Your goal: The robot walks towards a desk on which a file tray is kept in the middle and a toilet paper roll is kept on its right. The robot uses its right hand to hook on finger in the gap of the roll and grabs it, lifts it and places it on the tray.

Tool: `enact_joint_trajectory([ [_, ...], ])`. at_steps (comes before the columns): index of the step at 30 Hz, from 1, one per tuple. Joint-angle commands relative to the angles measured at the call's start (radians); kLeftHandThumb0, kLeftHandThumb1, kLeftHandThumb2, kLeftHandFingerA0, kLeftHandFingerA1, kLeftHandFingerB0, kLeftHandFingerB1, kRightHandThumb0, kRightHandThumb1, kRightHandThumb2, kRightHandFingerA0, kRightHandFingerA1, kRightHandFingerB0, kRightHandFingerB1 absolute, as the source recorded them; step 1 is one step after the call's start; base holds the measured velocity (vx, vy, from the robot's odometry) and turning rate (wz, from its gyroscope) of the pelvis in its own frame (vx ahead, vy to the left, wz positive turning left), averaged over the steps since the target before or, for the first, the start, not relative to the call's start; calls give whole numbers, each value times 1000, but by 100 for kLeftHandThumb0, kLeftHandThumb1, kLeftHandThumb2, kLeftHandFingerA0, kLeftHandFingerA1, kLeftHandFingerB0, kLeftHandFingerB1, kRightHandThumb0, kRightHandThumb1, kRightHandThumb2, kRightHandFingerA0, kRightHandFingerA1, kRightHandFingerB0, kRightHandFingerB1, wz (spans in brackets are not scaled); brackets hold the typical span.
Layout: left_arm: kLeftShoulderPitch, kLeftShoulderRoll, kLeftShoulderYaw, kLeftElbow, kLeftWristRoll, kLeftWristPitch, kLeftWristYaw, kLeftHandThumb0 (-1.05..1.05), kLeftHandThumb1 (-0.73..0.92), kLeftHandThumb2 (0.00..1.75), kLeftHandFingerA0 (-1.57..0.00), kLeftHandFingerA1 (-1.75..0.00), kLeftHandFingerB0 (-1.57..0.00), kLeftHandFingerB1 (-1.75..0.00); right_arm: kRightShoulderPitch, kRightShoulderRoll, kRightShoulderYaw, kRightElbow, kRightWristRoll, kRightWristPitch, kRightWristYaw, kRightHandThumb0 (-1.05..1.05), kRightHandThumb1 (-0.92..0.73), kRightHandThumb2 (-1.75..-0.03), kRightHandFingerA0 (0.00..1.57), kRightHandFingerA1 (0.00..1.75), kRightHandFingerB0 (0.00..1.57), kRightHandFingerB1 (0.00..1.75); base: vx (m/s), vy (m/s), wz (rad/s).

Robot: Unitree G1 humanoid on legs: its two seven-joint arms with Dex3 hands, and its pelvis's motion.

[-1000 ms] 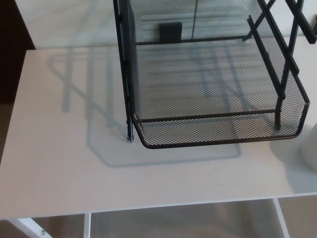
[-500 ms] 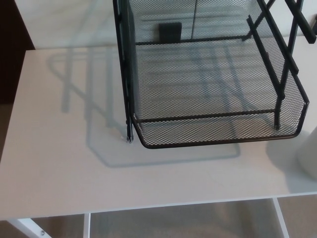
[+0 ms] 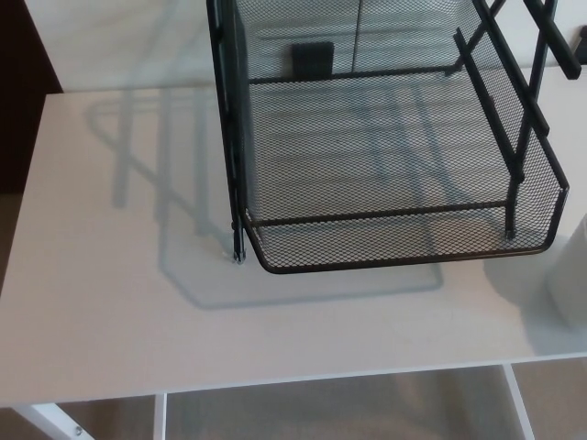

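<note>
**Approach done, reach already under way**

The robot stands at the white desk (image 3: 110, 275), looking down on it. The black mesh file tray (image 3: 394, 247) fills the upper middle of the head view, its front lip running from about 6 o'clock round to 3 o'clock of the picture's centre, and its lower shelf lies bare. At 4 o'clock, cut by the picture's right edge, a pale rounded shape rests on the desk just beside the tray's front corner; judging by the task, this is the toilet paper roll (image 3: 572, 275), though too little of it shows to see its core gap.

Neither hand shows, so whether the fingers are spread, clenched or grasping anything cannot be told.

The step in hand appears to be the grab, with the walk-up over. The next move calls for the right hand to finish hooking the roll, then lift clear of the tray's wire lip before setting the roll on the mesh.
</note>
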Motion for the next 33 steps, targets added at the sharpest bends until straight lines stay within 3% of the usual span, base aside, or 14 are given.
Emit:
enact_joint_trajectory([
  [1,0,17,1,-2,4,15,14,-60,92,67,-24,-58,-25,-49,6,25,20,25,-67,33,-45,-30,-62,-59,29,41,11,26,0,0,0],
  [6,28,8,23,-27,-16,10,-3,-60,91,66,-24,-56,-24,-46,8,-3,-12,14,-73,26,-52,-32,-61,-58,23,43,0,19,0,0,0],
  [14,28,11,10,-28,-2,7,1,-59,89,68,-17,-54,-21,-46,13,-16,-68,-36,-46,35,-8,-39,-59,-57,24,42,0,19,0,0,0],
  [17,23,12,-3,-21,14,5,15,-59,92,67,-26,-56,-25,-47,45,5,-90,-88,-28,-4,-15,-31,-56,-56,30,45,5,25,0,0,0],
  [24,28,19,-10,-4,15,-15,4,-60,92,67,-18,-52,-22,-44,103,24,-116,-200,-40,-67,-31,-34,-54,-59,34,48,10,22,0,0,0],
  [33,33,19,-7,-3,5,-24,4,-59,92,68,-21,-54,-23,-45,123,2,-143,-304,-87,-10,6,-38,-56,-58,34,44,11,25,0,0,0],
])
